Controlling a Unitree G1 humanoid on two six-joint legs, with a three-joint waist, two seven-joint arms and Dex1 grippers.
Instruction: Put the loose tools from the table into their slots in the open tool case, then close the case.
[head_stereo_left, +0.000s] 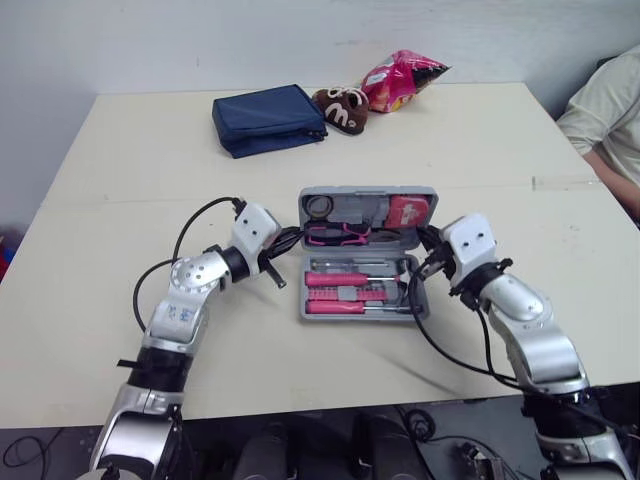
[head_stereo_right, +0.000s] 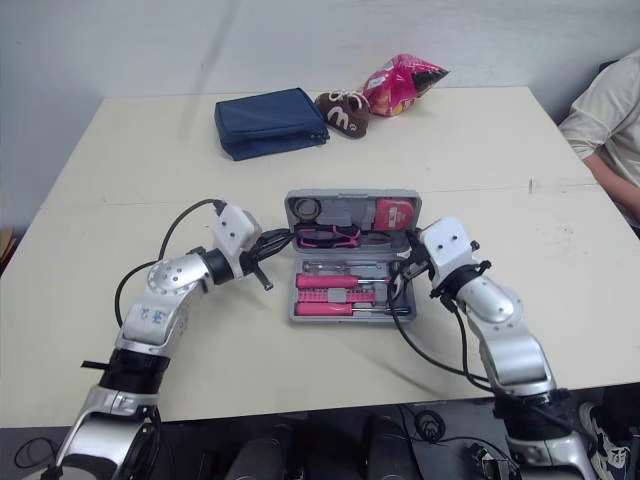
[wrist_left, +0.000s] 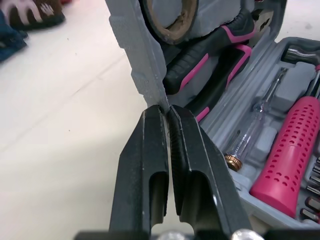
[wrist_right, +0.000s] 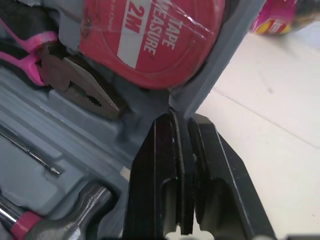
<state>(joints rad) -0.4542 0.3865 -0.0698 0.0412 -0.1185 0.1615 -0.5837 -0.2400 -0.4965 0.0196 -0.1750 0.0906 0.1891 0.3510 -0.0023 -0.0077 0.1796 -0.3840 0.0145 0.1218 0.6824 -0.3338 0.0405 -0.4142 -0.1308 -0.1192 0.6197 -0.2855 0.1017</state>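
The grey tool case (head_stereo_left: 362, 312) lies open mid-table, its lid (head_stereo_left: 368, 193) tilted up off the table. The lid holds pink-handled pliers (head_stereo_left: 335, 236), a red tape measure (head_stereo_left: 408, 210) and a roll of tape (head_stereo_left: 320, 207). A pink-handled hammer and screwdriver lie in the base. My left gripper (wrist_left: 166, 107) is shut, its tips touching the lid's left edge (wrist_left: 142, 60). My right gripper (wrist_right: 181, 117) is shut too, with its tips against the lid's right wall (wrist_right: 220, 65) below the tape measure (wrist_right: 150, 40).
At the back of the table (head_stereo_left: 130, 170) lie a folded blue pouch (head_stereo_left: 268, 120), a brown plush toy (head_stereo_left: 342, 107) and a pink snack bag (head_stereo_left: 400, 78). A person's arm (head_stereo_left: 605, 110) shows at the table's far right edge.
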